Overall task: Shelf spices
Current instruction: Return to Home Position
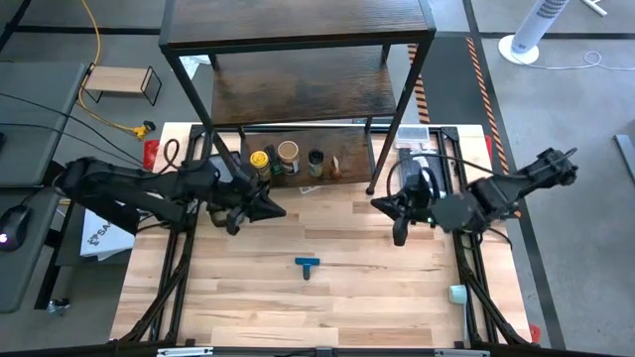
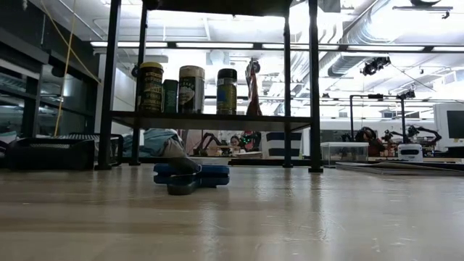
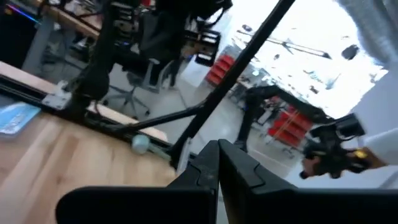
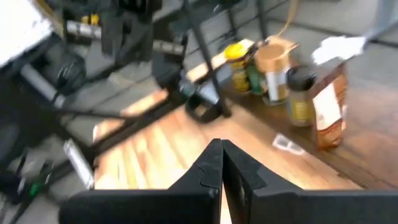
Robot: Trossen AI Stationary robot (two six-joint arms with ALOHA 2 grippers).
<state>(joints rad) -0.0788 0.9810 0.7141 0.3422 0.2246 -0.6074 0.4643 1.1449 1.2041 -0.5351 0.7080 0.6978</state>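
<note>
Fingers pressed together and empty on both arms: I see the left fingers (image 1: pixel 274 210) toward the surface's (image 1: pixel 248 307) far edge, left of centre, and the right fingers (image 1: pixel 399 236) right of centre. Beyond them the spices (image 1: pixel 288 157) stand in a row on the shelf's (image 1: pixel 298 94) lowest board. A blue T-piece (image 1: pixel 308 264) lies mid-surface.

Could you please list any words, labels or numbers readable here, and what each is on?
None is legible.
Labels on yellow-lidded jar, tan-lidded jar, black-lidded jar: too blurred.
Label on reddish-brown packet: too blurred.
Print on white sheet beside the table: too small.
</note>
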